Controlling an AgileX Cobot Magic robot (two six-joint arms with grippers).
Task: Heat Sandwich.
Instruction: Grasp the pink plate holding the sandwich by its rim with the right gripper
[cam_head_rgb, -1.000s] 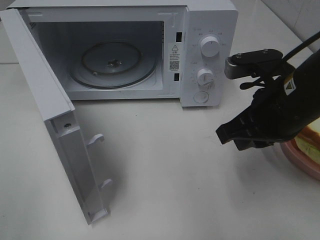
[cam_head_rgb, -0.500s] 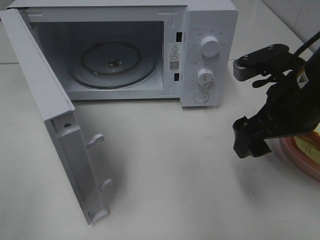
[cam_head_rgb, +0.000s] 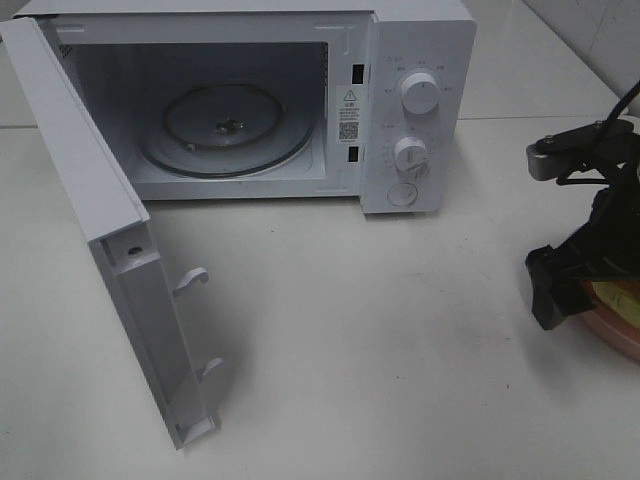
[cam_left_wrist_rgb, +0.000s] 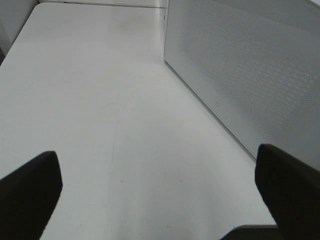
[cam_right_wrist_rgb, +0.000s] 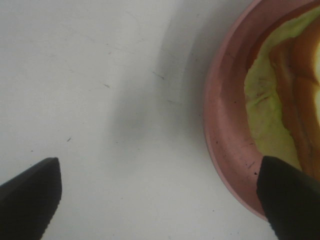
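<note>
Item: white microwave, set at the back of the desk. Its door is swung wide open on the left. A glass turntable is seated in the cavity. An upper knob and a lower knob are mounted on the control panel, with a round button beneath. Two latch hooks are fitted to the door's inner face. Item: pink plate, placed on the desk far right, well apart from the microwave.
</note>
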